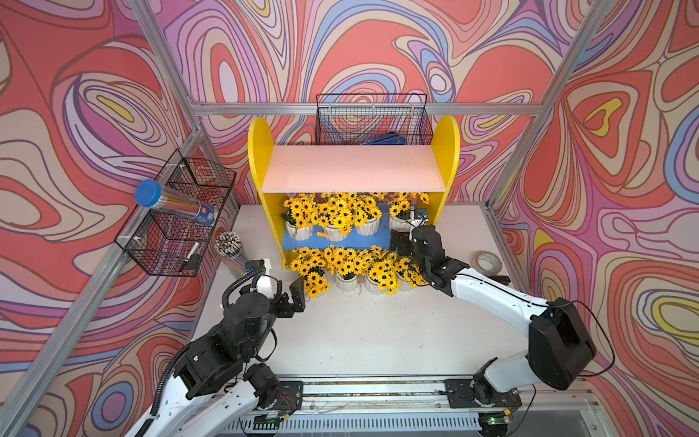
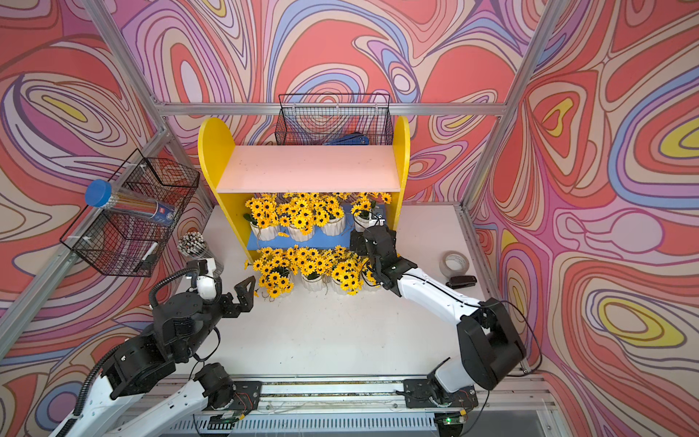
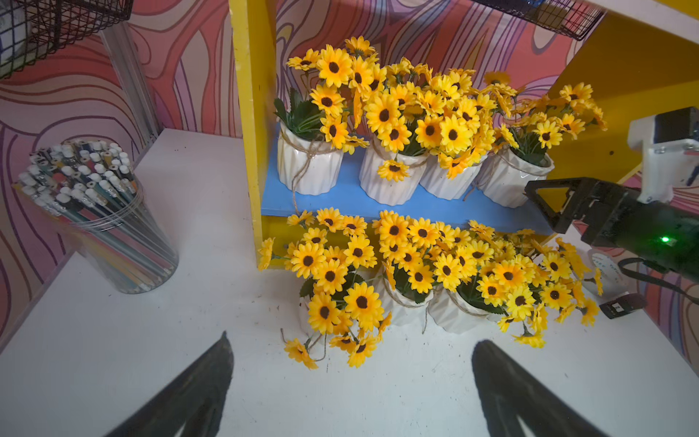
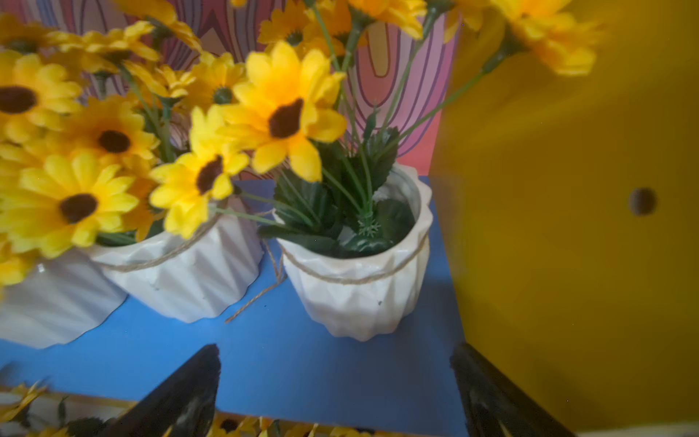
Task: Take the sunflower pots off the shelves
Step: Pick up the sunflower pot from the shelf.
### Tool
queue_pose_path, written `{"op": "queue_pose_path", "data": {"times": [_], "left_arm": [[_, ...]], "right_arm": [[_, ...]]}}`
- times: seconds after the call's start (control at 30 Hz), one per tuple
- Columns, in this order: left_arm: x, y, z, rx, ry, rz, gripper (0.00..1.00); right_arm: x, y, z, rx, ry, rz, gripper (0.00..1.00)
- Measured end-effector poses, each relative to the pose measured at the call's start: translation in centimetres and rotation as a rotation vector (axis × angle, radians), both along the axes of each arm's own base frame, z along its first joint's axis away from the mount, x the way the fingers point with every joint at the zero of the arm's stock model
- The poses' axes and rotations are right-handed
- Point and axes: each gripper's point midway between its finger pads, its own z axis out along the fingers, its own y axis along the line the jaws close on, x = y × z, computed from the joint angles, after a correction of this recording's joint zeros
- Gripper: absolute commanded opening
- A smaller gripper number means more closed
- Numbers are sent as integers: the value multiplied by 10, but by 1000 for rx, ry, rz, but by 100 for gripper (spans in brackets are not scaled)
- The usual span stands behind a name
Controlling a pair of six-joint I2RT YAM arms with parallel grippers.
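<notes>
The right arm (image 1: 491,299) stretches forward, right gripper (image 4: 336,382) spread before the sunflower pot (image 4: 359,295) at the blue board's (image 4: 302,359) right end. The left arm (image 1: 242,325) sits folded, left gripper (image 3: 351,378) spread and empty, facing four pots (image 3: 454,316) on the table (image 3: 151,340).

Shelves (image 1: 261,151): yellow side panels, pale pink upper board (image 1: 351,166), blue lower board (image 3: 333,200). Sunflower pots (image 3: 308,170): white, ribbed, tan twine; petals yellow, centres dark brown, leaves green. Wall (image 1: 378,45): swirling coral, lilac, blue, cream, yellow bands. Wire baskets (image 1: 177,227): black. Table (image 1: 359,333): white. Tube cap (image 1: 148,193): blue.
</notes>
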Motion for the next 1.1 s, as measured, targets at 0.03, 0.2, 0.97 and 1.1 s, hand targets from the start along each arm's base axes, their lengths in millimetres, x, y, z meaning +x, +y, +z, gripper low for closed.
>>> {"op": "queue_pose_path", "data": {"times": [0.03, 0.2, 0.97, 1.1], "left_arm": [[-1, 1, 1, -1, -3, -1, 100], [-3, 3, 3, -4, -14, -3, 100], [-3, 0, 2, 4, -11, -21, 100], [-3, 0, 2, 8, -11, -22, 100]], "right_arm": [[2, -1, -1, -3, -1, -11, 98], [16, 1, -4, -8, -21, -44, 98], [68, -3, 1, -74, -72, -93, 93], [72, 1, 3, -76, -79, -70, 89]]}}
